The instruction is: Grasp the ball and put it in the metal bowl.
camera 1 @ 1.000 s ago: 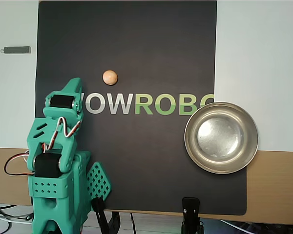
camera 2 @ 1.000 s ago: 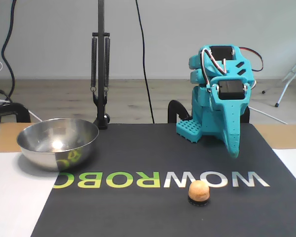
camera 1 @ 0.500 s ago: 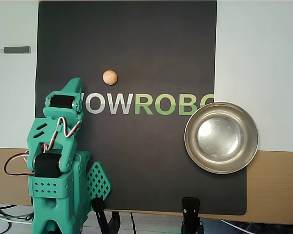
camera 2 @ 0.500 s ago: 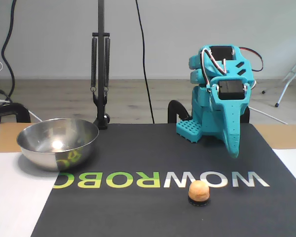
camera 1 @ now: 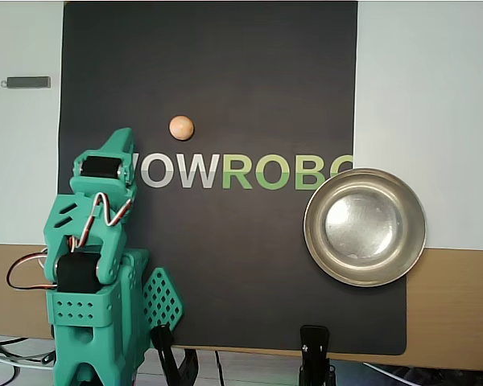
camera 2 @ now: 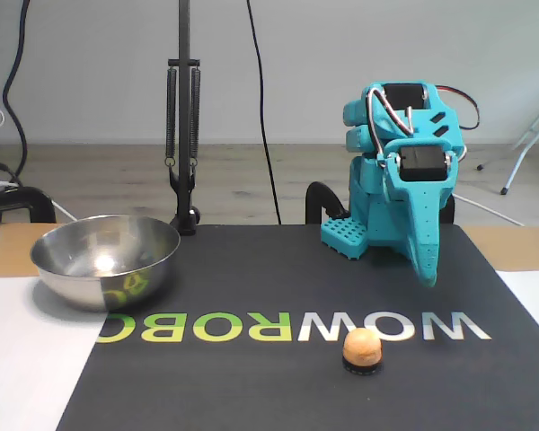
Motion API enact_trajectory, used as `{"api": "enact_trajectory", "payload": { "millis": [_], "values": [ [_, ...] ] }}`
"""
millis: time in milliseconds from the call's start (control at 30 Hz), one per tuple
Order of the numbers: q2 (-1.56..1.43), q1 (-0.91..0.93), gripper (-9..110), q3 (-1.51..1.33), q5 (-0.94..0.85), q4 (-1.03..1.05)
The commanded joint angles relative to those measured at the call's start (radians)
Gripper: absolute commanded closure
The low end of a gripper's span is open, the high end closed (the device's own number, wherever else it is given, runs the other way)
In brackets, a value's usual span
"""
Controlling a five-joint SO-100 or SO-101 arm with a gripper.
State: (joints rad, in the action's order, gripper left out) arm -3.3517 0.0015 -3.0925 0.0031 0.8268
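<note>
Overhead view alone shows the metal bowl [camera 1: 365, 227] empty inside; pincer [camera 2: 427, 274] looks clenched.

Overhead cam looks straight down; the teal 3D-printed arm [camera 1: 97, 265] base sits at bottom left of frame. Fixed cam sits low at the table's far edge, facing back toward the arm [camera 2: 400, 193]. Both share the black logo mat [camera 1: 225, 265] [camera 2: 278, 269], small orange-tan ball [camera 1: 181, 127] [camera 2: 362, 346] & shiny steel bowl [camera 1: 365, 227] [camera 2: 105, 260].
</note>
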Motion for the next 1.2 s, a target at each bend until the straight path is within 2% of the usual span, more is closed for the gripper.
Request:
{"api": "enact_trajectory", "payload": {
  "millis": [0, 267, 700, 867, 1167],
  "values": [
    [0.005, 0.008, 102, 0.034, -0.006, 0.005],
    [0.413, 0.026, 102, 0.422, -0.006, 0.046],
    [1.155, 0.066, 102, 1.250, -0.006, 0.558],
    [1.341, 0.066, 102, 1.411, -0.006, 0.658],
    [1.597, 0.061, 102, 1.511, -0.008, 0.653]
  ]
}}
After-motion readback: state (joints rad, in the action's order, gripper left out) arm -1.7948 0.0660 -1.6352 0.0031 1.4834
